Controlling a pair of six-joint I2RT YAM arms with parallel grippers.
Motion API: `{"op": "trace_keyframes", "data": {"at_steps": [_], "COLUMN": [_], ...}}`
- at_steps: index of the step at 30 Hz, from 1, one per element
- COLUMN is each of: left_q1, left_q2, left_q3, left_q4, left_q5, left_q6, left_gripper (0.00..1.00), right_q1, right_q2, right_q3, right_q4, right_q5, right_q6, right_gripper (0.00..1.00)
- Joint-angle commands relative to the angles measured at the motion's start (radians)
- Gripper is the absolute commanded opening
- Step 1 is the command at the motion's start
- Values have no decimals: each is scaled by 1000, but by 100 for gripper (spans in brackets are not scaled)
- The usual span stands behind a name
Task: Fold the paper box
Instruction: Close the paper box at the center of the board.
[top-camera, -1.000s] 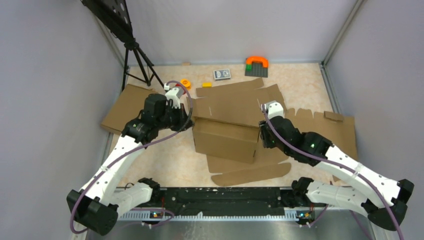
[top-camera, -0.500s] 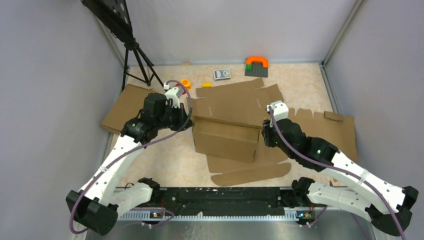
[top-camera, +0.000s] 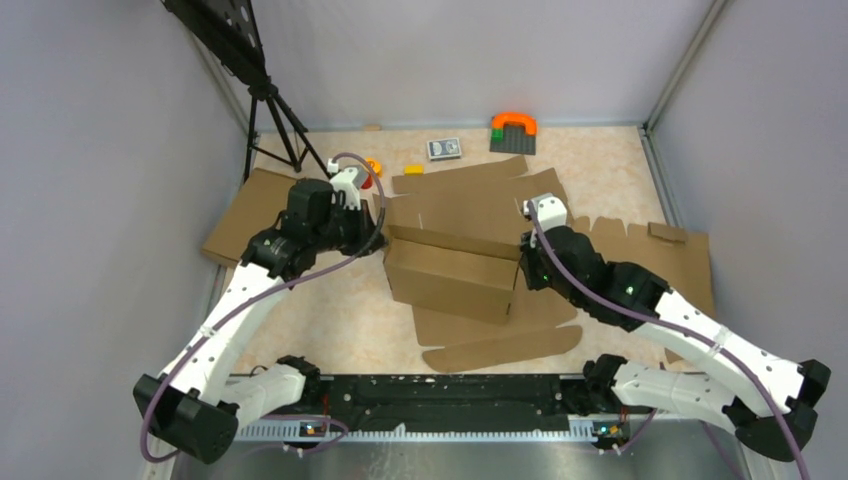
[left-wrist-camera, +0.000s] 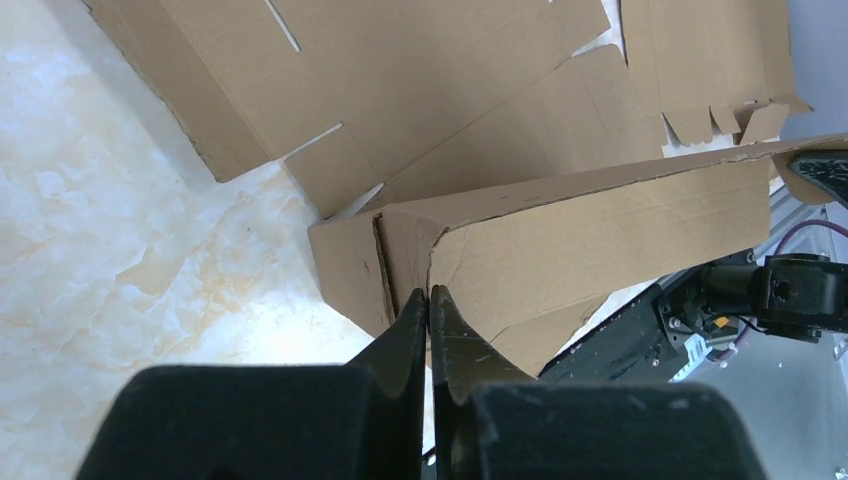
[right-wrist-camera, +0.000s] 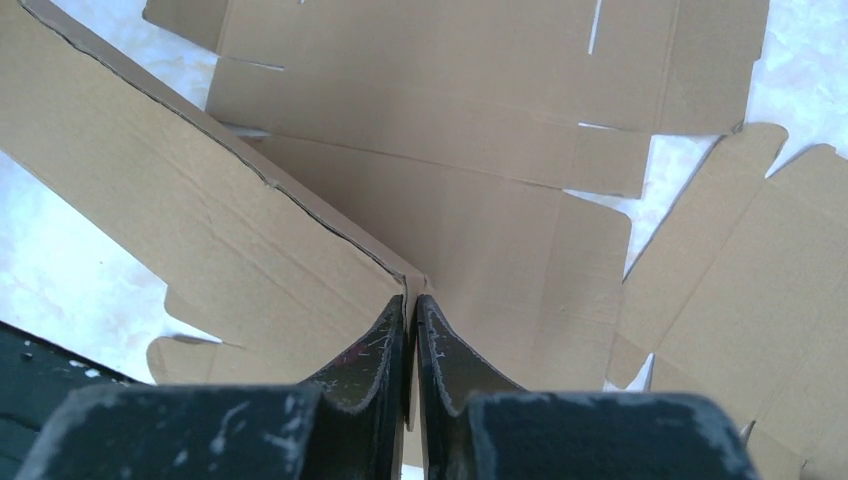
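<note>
The paper box (top-camera: 455, 225) lies mid-table, its near wall standing upright and its back flaps flat toward the far wall. The left gripper (left-wrist-camera: 428, 300) is pinched tight on the wall's left corner edge, and the right gripper (right-wrist-camera: 412, 302) is clamped on its right end edge. Bare tabletop (top-camera: 340, 310) opens at the near left. A cardboard slab (top-camera: 245, 210) lies to the left and another cut sheet (top-camera: 685, 260) to the right.

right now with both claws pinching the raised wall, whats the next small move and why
Probably tip the wall slightly further toward the far side to set its crease: the left claw and right claw are shut on opposite ends of the one raised wall of the brown corrugated cardboard box sheet, while its other panels lie flat.
</note>
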Motion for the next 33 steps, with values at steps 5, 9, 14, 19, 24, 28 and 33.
{"op": "trace_keyframes", "data": {"at_steps": [5,9,14,19,24,28,33], "left_q1": [-2,-2,-2,-2,-2,-4,-5], "left_q2": [23,19,16,34,43,41,30], "left_q3": [49,46,60,80,81,74,50], "left_q4": [0,-2,-18,-41,-46,-44,-26], "left_q5": [21,13,-6,-7,2,30,31], "left_q6": [0,2,26,45,54,33,23], "left_gripper": [0,0,0,0,0,0,0], "right_q1": [-6,-6,-6,-6,-7,-7,-7], "right_q2": [79,78,84,111,145,140,121], "right_q3": [130,123,138,160,171,156,124], "right_q4": [-63,-77,-110,-141,-157,-141,-114], "right_q5": [-22,15,74,136,171,186,201], "right_q6": [125,166,241,298,372,391,444], "right_gripper": [5,5,8,8,6,5,4]}}
